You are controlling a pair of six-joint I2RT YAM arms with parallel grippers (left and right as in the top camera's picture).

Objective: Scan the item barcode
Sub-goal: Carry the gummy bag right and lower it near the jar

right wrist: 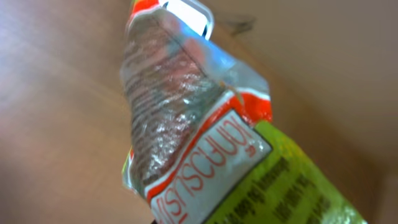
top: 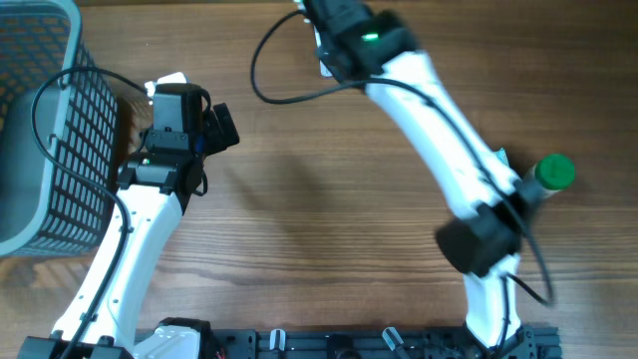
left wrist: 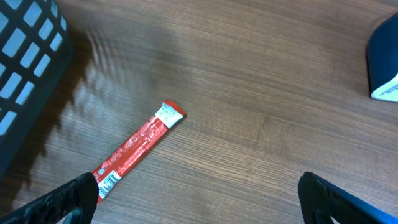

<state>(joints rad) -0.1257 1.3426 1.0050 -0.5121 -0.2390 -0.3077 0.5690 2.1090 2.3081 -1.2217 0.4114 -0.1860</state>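
A crinkled snack packet (right wrist: 186, 118), silver, orange and green with red lettering on a white label, fills the right wrist view. My right gripper (top: 319, 35) is shut on it at the table's far edge; its fingers are hidden behind the packet. The print on the packet's green side is blurred and no barcode can be made out. My left gripper (left wrist: 199, 200) hangs open above the table, beside the basket. A red stick packet (left wrist: 140, 146) lies flat just ahead of its left finger (left wrist: 74, 196), with a small barcode (left wrist: 107, 182) at the packet's near end.
A grey mesh basket (top: 45, 130) stands at the left edge of the table. A green-capped object (top: 554, 172) lies at the right, beside the right arm. A blue and white object (left wrist: 382, 59) shows at the right edge of the left wrist view.
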